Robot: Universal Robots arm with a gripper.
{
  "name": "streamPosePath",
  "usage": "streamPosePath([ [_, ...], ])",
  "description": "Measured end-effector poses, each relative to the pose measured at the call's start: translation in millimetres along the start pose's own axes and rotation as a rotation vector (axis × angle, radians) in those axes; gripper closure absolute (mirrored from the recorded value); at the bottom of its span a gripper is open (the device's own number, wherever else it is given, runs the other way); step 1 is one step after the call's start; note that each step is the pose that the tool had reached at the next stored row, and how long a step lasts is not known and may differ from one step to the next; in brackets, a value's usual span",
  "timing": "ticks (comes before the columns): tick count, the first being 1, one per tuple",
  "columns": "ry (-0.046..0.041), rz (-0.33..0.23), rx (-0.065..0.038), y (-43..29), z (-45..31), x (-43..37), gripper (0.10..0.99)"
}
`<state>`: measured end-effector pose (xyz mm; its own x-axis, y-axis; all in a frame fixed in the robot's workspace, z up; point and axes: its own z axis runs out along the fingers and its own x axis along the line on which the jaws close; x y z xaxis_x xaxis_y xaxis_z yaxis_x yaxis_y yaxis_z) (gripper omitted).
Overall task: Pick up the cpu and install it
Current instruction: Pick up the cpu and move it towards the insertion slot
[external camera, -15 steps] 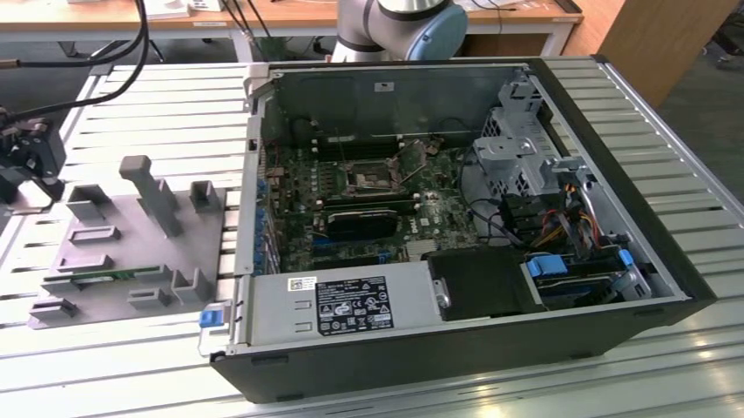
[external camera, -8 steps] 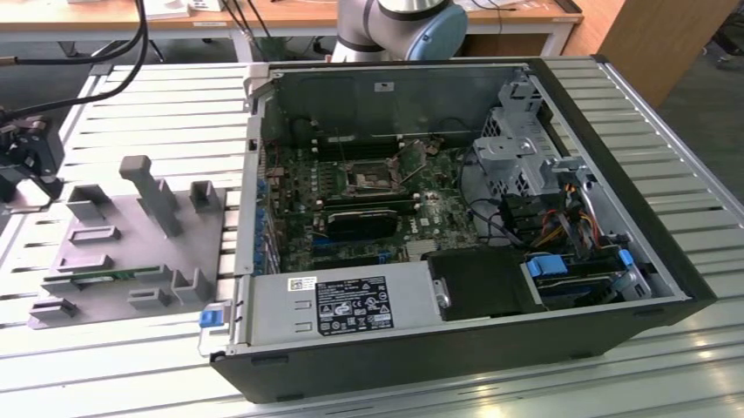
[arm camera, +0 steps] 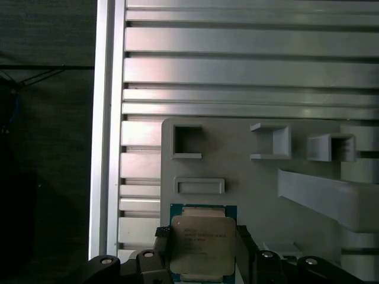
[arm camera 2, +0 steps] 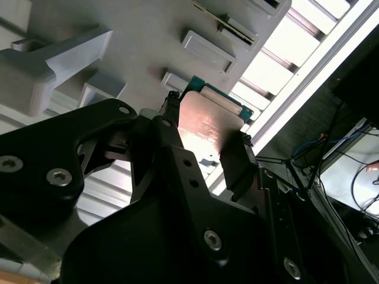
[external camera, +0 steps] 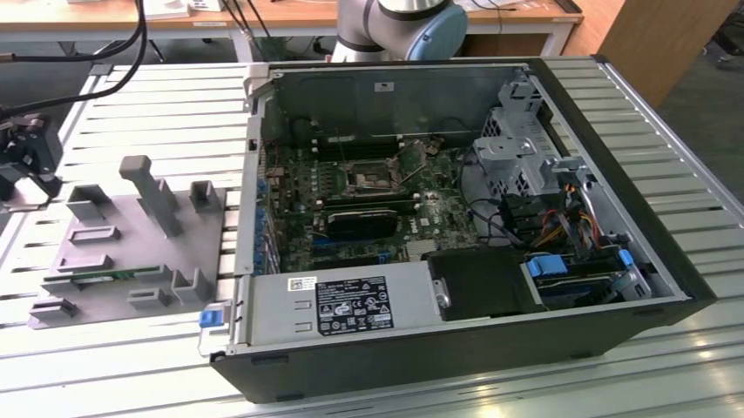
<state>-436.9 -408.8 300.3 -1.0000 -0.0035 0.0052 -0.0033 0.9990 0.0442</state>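
Observation:
The cpu (arm camera: 203,238), a flat square chip with a silver-grey top and a teal edge, sits between two black fingers (arm camera: 244,247) in both wrist views. My gripper (arm camera: 203,251) is shut on its two opposite sides. In the second wrist view the cpu (arm camera 2: 208,121) hangs over a corner of the grey fixture plate (arm camera 2: 136,41), with the gripper (arm camera 2: 204,133) clamping it. In the exterior view the gripper (external camera: 23,161) is at the far left edge, beside the fixture plate (external camera: 117,252). The motherboard's open socket (external camera: 369,178) lies inside the computer case (external camera: 465,348), far from the gripper.
Tall grey posts (external camera: 152,192) and small pockets stand on the fixture plate, and a green memory stick (external camera: 99,277) lies in one slot. A black heatsink block (external camera: 366,222) sits on the motherboard. The case walls, drive cage (external camera: 517,139) and cables (external camera: 570,218) ring the socket. Everything rests on a ribbed metal table (external camera: 663,131).

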Motion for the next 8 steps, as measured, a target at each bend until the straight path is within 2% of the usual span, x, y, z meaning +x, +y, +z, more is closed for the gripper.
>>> streamPosePath([
  [8, 0.0002, 0.0, 0.0, 0.1, -2.7, 0.0, 0.561],
])
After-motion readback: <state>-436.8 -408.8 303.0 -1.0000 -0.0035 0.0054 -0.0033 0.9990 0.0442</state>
